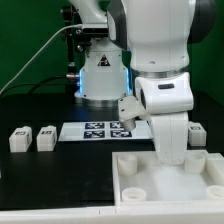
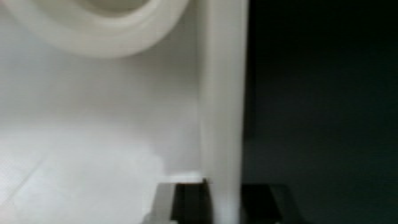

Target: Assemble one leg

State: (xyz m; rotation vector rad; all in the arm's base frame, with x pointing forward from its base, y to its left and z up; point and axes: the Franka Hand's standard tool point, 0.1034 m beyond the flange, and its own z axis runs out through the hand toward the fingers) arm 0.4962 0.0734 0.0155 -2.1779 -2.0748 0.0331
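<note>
Nearest to us in the exterior view lies the white top panel point(image 1: 165, 185), flat on the dark desk point(image 1: 50, 190) toward the exterior view's right, with round sockets at its corners. The arm point(image 1: 160, 60) comes straight down onto the panel's far edge. In the wrist view the dark fingers point(image 2: 183, 207) stand one on each side of the panel's upright rim. They are drawn in narrow against it with no gap that we can make out, so we take them to have hold of that rim. One round socket point(image 2: 125, 20) shows close by on the panel's inner face.

Farther back, two legs point(image 1: 20, 138) point(image 1: 46, 138) lie just beside each other on the desk at the exterior view's left, well apart from the panel and untouched. Another tagged white piece point(image 1: 198, 133) sits at the exterior view's right, behind the arm. Between them the marker board point(image 1: 103, 128) lies flat in front of the arm's base point(image 1: 100, 80).
</note>
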